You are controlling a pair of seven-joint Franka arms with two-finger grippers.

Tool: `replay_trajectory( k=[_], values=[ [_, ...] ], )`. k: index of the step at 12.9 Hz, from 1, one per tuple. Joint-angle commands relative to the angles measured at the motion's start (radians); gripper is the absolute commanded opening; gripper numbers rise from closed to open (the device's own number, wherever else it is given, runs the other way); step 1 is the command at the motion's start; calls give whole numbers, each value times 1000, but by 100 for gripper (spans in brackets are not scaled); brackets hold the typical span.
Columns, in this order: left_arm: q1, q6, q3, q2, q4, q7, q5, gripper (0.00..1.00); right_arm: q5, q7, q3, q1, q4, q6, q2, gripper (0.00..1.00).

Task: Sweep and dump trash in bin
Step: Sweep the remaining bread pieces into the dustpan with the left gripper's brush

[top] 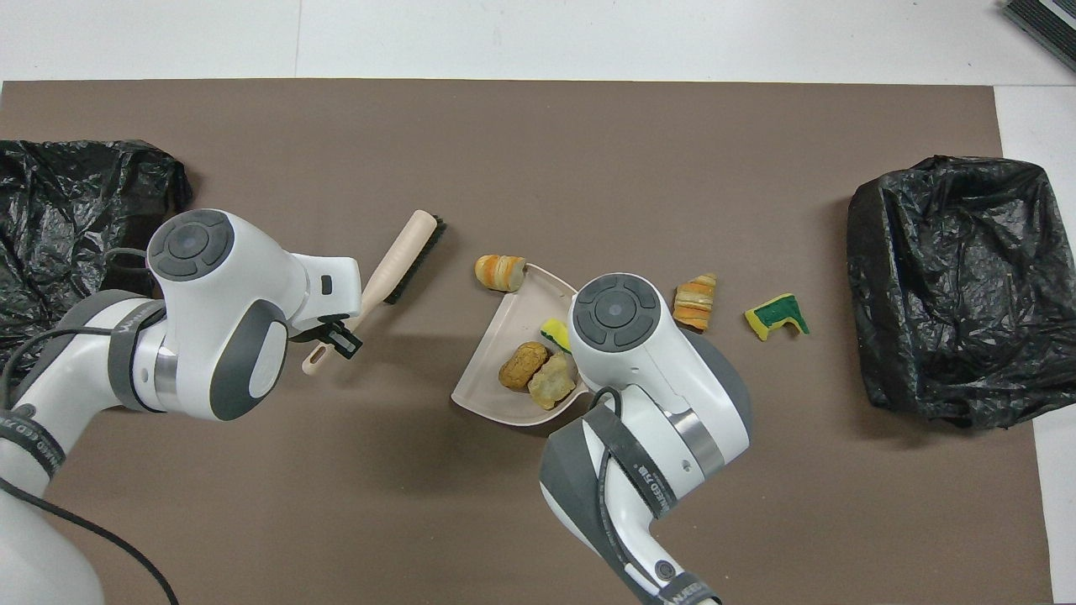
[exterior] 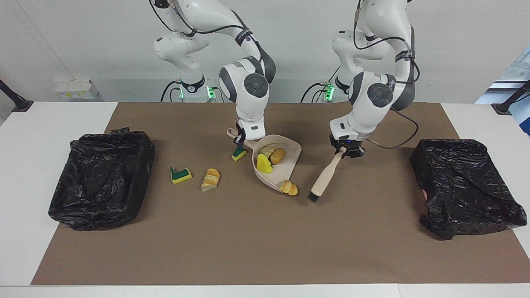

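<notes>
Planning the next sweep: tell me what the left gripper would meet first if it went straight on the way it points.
The left gripper points down, shut on the brush handle. Straight on, the brush's bristle end would likely meet the brown mat first, beside the dustpan. No scrap appears to lie in that line.

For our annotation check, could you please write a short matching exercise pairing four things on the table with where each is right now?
Things
1. brush
2. round brown chunk
3. striped orange chunk
4. green-backed sponge bit

Places
A. inside the dustpan
B. at the dustpan's open lip, on the mat
C. held by its handle in the left end effector, bristles down at the mat
D. on the mat toward the right arm's end, nearest that bin

Pairs: 1-C, 2-A, 3-B, 4-D
</notes>
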Motion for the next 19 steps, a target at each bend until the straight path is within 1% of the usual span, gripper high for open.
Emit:
replay_trajectory(
  k=[1, 3, 6, 9, 11, 13, 15, 16, 17, 19],
  values=[
    [-60, -12, 2, -8, 6, 5, -8, 0, 17, 43, 1, -2, -26, -6, -32, 0],
    [-115, -30, 3, -17, 2, 0, -7, 0, 17, 47, 1, 0, -25, -6, -32, 0],
    [-182, -122, 3, -37, 2, -4, -7, 0, 17, 48, 3, 0, -25, -9, -32, 0],
    [-230, -210, -3, -54, 5, -15, -7, 0, 17, 54, 3, 0, -23, -12, -32, 0],
    [-261, -239, -6, -68, 9, -52, -7, 0, 17, 52, 3, 0, -17, -21, -31, 0],
    [-269, -274, -7, -94, 16, -67, -7, 0, 16, 46, 1, 0, -12, -26, -29, 0],
    [-250, -311, 0, -140, 17, -70, -7, 0, 14, 32, 1, -2, -2, -24, -26, 0],
    [-243, -336, 5, -166, 17, -98, -7, 0, 14, 14, 1, -5, 3, -24, -26, 0],
    [-221, -353, 5, -190, 16, -168, -4, 0, 16, -17, 1, -14, 11, -27, -29, 0],
    [-224, -421, 3, -232, 5, -353, -1, 0, 14, -84, -7, -20, 32, -39, -31, 0]
  ],
)
